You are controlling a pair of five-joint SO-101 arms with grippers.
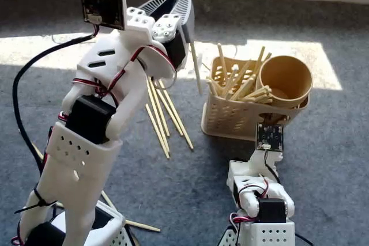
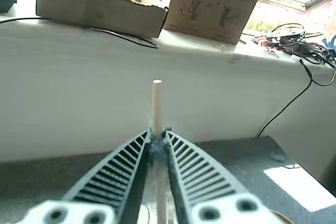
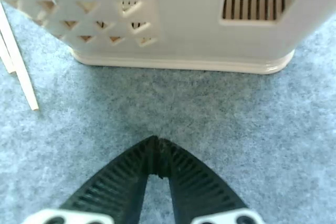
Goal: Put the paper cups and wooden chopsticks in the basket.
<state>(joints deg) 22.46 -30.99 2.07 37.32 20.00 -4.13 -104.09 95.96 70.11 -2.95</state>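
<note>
My left gripper [image 1: 183,3] is raised high behind the basket's left side, shut on one wooden chopstick [image 1: 196,67] that hangs down toward the carpet. In the left wrist view the chopstick [image 2: 156,103] sticks out past the closed gripper [image 2: 157,139]. The cream basket [image 1: 225,120] holds several chopsticks [image 1: 239,84] and a tan paper cup [image 1: 285,79]. Several loose chopsticks [image 1: 164,113] lie on the carpet left of the basket. My right gripper [image 3: 157,156] sits shut and empty, low on the carpet just in front of the basket wall [image 3: 184,30].
Grey carpet covers the floor. Two chopstick ends [image 3: 18,72] lie beside the basket's corner. Another chopstick [image 1: 141,224] lies near the left arm's base. A white wall [image 2: 157,45] with cardboard boxes [image 2: 100,3] on its ledge stands behind.
</note>
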